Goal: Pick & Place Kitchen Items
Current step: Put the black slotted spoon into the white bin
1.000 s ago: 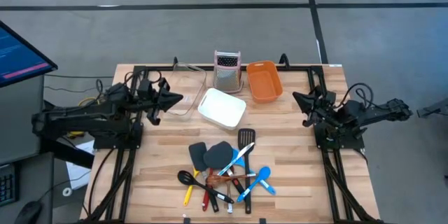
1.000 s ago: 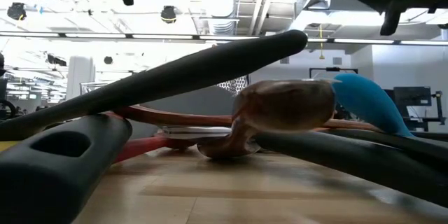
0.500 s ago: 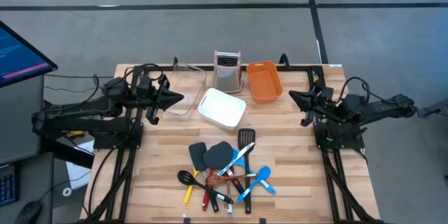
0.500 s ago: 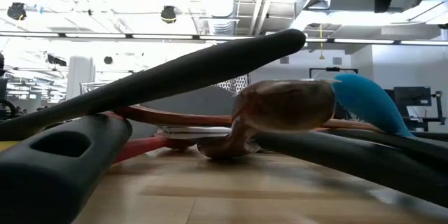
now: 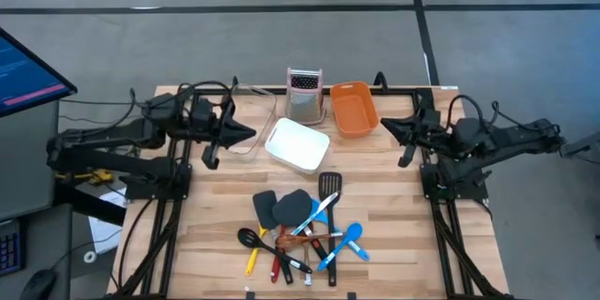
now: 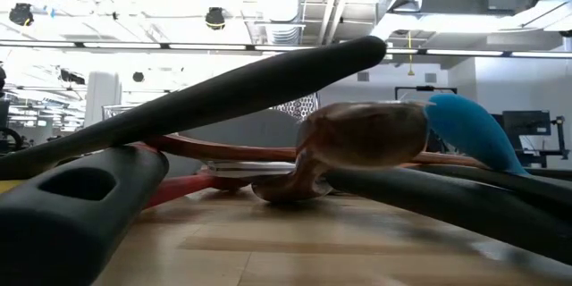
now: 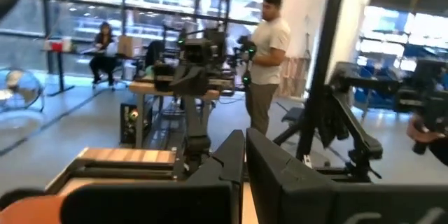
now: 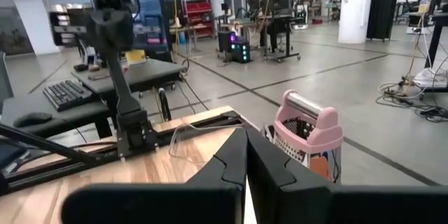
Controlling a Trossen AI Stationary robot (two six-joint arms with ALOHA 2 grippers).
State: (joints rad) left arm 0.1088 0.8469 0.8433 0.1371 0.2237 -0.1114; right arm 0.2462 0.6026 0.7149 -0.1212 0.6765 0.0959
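The kitchen items (image 5: 300, 230) lie in a loose heap on the table's near middle: black spatulas, a slotted turner, blue spoons, yellow- and red-handled tools. In the low view they fill the foreground, a black handle (image 6: 223, 89) lying across a brown spoon (image 6: 357, 138). My left gripper (image 5: 251, 134) hangs shut above the table's far left, pointing toward the middle. My right gripper (image 5: 382, 124) hangs shut above the far right, pointing toward the middle. Neither holds anything.
At the table's far middle stand a white tub (image 5: 297, 144), a steel grater with a pink top (image 5: 304, 94), an orange tub (image 5: 353, 109) and a clear tub (image 5: 251, 117). People and desks show in the room beyond.
Both arms have risen and stretched toward the table's middle, their shut grippers tipping up from a downward slant to about level. The heap of utensils has stayed as it was.
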